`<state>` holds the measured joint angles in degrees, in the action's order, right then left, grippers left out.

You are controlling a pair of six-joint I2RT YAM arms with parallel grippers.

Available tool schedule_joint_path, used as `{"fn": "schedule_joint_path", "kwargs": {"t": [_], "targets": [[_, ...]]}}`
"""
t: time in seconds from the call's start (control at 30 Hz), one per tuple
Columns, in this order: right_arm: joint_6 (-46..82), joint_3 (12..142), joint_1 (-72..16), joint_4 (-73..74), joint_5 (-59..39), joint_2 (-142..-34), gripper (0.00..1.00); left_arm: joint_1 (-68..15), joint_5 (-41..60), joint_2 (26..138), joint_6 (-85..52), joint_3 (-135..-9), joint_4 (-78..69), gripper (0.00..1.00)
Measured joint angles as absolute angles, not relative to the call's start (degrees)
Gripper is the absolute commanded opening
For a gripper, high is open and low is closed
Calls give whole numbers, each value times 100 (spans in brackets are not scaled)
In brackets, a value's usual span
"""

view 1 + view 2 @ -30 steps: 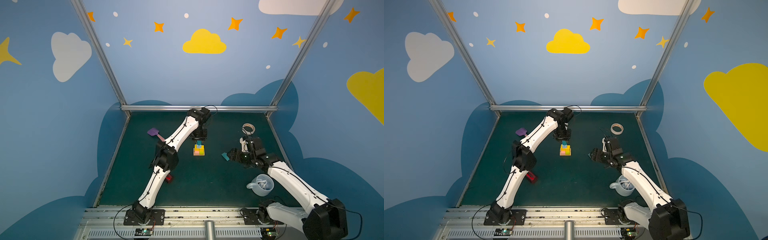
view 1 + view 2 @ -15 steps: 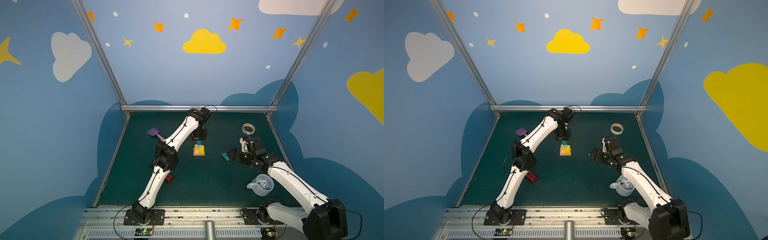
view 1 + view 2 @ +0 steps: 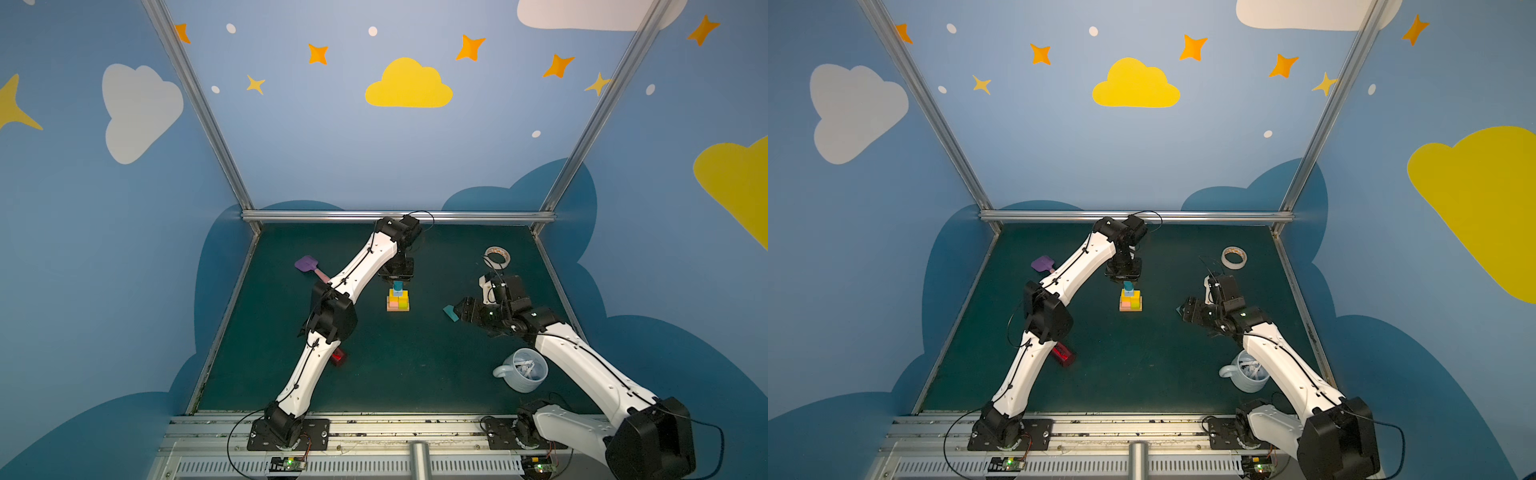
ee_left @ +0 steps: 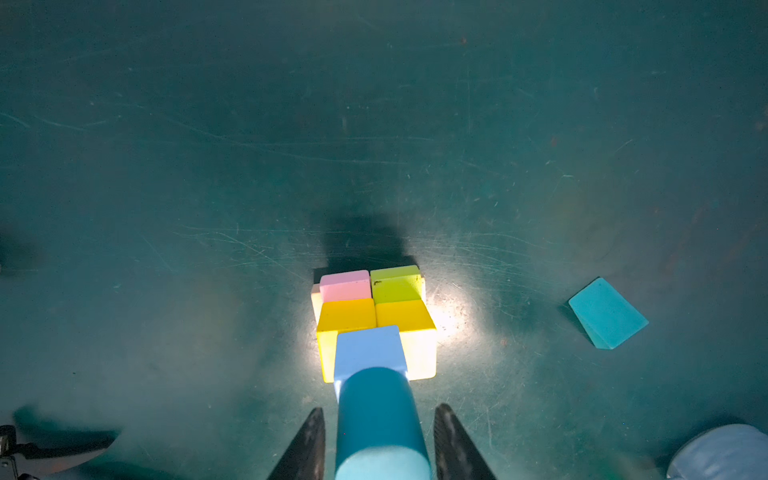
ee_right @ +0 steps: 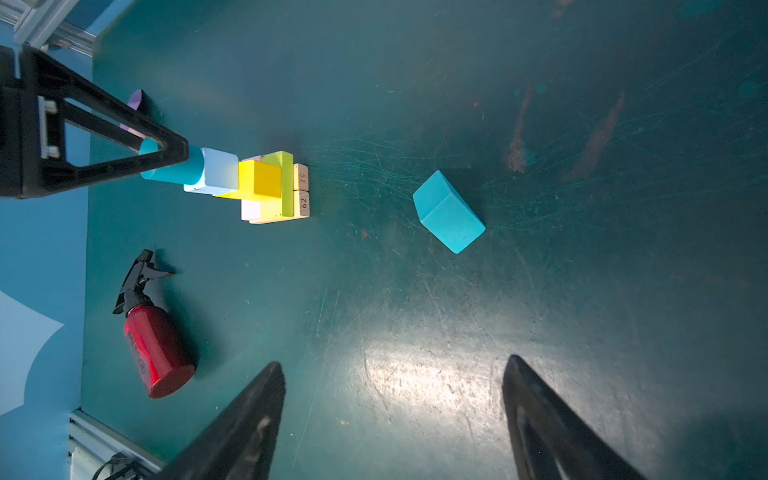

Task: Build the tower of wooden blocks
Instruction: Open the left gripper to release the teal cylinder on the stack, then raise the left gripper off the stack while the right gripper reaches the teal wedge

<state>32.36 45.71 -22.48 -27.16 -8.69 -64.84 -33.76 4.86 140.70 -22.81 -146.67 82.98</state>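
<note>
Standing on the green mat (image 3: 395, 365), the tower (image 3: 398, 297) now has the teal cylinder (image 4: 380, 415) on its pale-blue cube (image 4: 368, 349), and the left gripper (image 4: 380, 407) has just let go, fingers (image 4: 309, 444) a little apart from it on each side. Only the teal roof block (image 5: 449, 212) is left, lying near the right gripper (image 5: 395, 360), which is spread wide and empty. All around stand blue walls (image 3: 332, 145) with clouds (image 3: 408, 85) and stars (image 3: 318, 54).
</note>
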Motion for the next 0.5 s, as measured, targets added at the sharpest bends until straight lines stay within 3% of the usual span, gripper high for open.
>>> {"fn": "schedule_joint_path", "kwargs": {"t": [0.17,0.3,0.5], "targets": [[3234,4567,-2233,-2716,-869,-6488,81,-3376,484,14068,-2290,-14669,8294,65],[3236,4567,-2233,-2716,-891,-6488,81,-3376,484,14070,-2290,-14678,8291,73],[3234,4567,-2233,-2718,-906,-6488,81,-3376,458,14057,-2276,-14680,8291,76]]}}
